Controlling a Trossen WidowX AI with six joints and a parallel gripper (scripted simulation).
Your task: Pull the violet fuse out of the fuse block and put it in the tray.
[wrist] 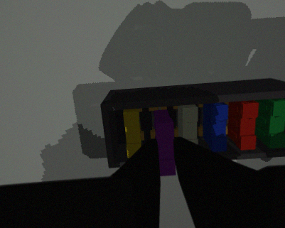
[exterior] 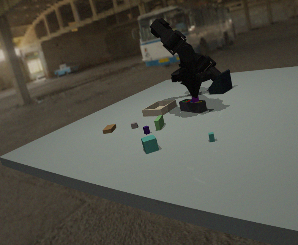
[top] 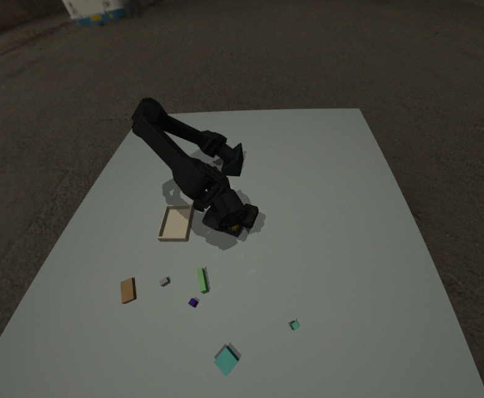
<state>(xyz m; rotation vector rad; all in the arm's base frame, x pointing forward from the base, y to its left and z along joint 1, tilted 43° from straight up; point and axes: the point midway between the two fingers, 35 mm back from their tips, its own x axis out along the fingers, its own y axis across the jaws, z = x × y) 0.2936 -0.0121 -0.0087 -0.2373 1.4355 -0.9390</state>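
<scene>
My gripper (wrist: 165, 146) (exterior: 194, 96) is shut on the violet fuse (wrist: 165, 133) (exterior: 194, 99), which stands upright above the black fuse block (exterior: 190, 108) (wrist: 189, 95). The fuse sticks up out of the block's top; whether its lower end is clear of the slot cannot be told. In the wrist view the yellow fuse (wrist: 132, 129) is to its left and the grey fuse (wrist: 188, 122) to its right, both seated. The beige tray (top: 173, 239) (exterior: 151, 113) is beside the block and holds nothing that I can see. The arm hides most of the block in the top view.
The blue fuse (wrist: 217, 126), red fuse (wrist: 246, 126) and green fuse (wrist: 276, 122) sit in the block. A green bar (top: 202, 280), grey piece (top: 164, 281), dark purple cube (top: 193, 302), brown block (top: 127, 290) and two teal pieces (top: 226, 361) (top: 295, 325) lie on the table.
</scene>
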